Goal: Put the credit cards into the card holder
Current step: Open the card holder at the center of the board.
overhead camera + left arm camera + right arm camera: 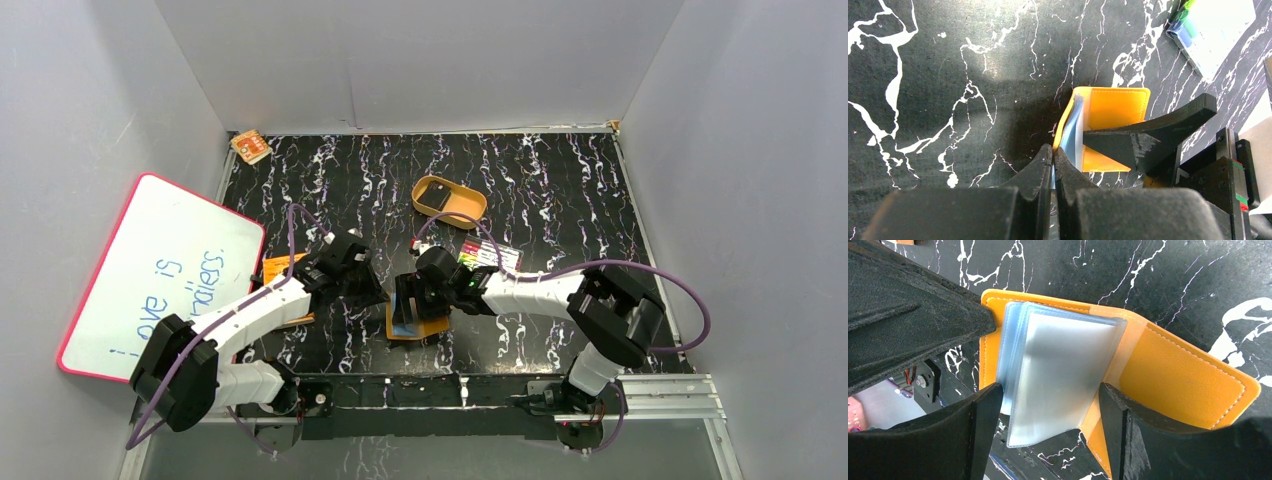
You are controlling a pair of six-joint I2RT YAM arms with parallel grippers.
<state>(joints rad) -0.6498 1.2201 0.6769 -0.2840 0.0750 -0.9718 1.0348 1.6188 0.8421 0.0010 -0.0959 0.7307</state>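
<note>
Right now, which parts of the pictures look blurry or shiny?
Left wrist: the left end effector at the bottom is blurred, the card holder sharp. Right wrist: the clear sleeves catch milky glare. Top external: even light, the whiteboard brightest.

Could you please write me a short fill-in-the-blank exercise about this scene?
The left gripper is ____ on a sleeve of the card holder. The right gripper stands ____ astride the sleeves. A ____ card lies in the tan tray.
Missing words: shut; open; black.
</note>
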